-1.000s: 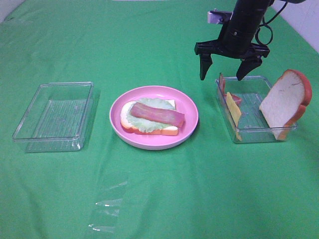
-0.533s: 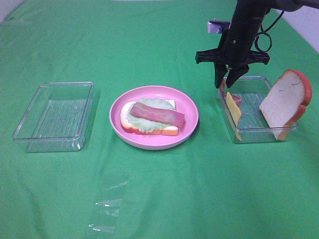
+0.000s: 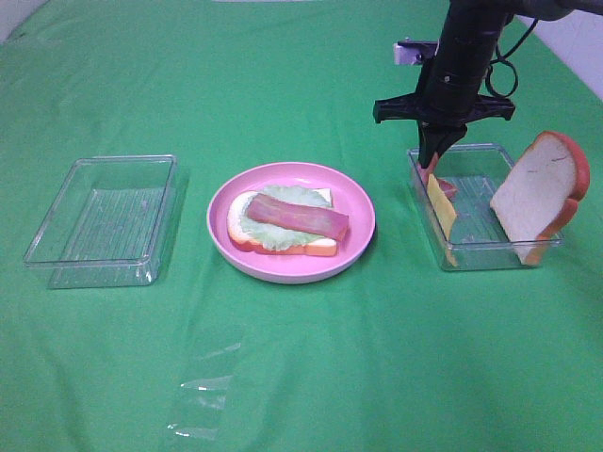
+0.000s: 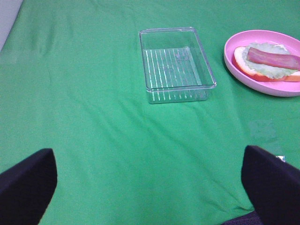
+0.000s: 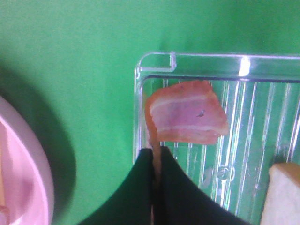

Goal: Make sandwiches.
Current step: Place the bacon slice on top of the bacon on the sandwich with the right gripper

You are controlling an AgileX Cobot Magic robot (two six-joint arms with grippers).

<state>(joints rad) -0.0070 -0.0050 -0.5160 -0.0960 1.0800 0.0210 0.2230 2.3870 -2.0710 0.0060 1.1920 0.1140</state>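
Spreading wide, green cloth [image 3: 396, 377], right hand [image 5: 155, 157] clamped on bacon [image 5: 185, 112], left hand [image 4: 150, 187] apart.

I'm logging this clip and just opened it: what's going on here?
The right arm reaches into the right clear tray, its jaws shut on a bacon strip at the tray's corner. That tray also holds a cheese slice and a bread slice leaning on its wall. On the pink plate sits a half-built sandwich: bread, lettuce, one bacon strip. The left jaws stand open, holding nothing.
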